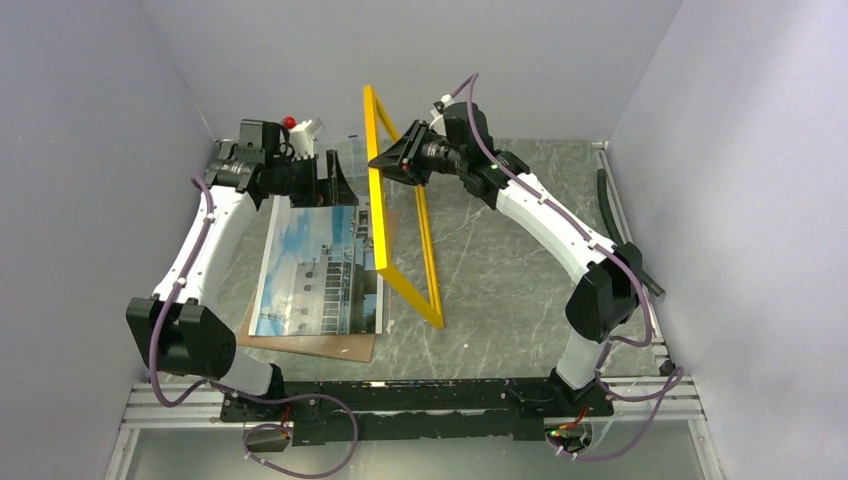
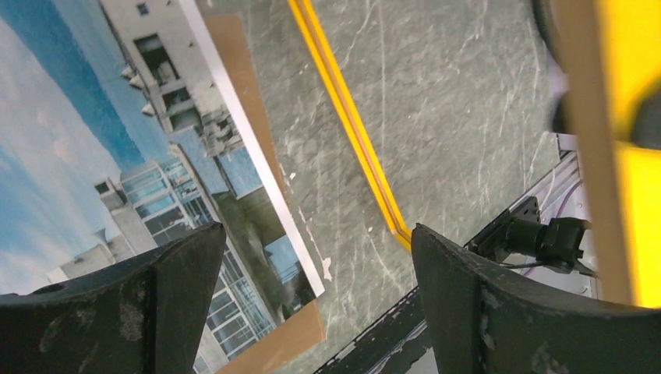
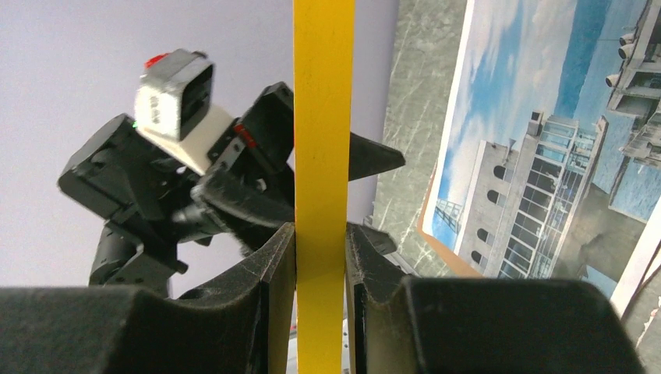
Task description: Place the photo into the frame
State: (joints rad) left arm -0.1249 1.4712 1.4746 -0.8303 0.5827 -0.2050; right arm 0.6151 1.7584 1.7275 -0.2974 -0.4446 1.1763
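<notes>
My right fingers pinch the frame by its rail, stiff and probably light, standing on edge. My left fingers hang spread wide over the photo. It looks thin and floppy, so I'd lift it by an edge.

1. The frame stands on edge mid-worktop, a wall running from 12 to 6 o'clock.
2. At its 3 o'clock: bare surface, free passage.
3. At its 9 o'clock: the photo on a backing board, with the left pincer over its 12 o'clock end.
4. The right pincer clamps the frame's upper rail near its middle.
</notes>
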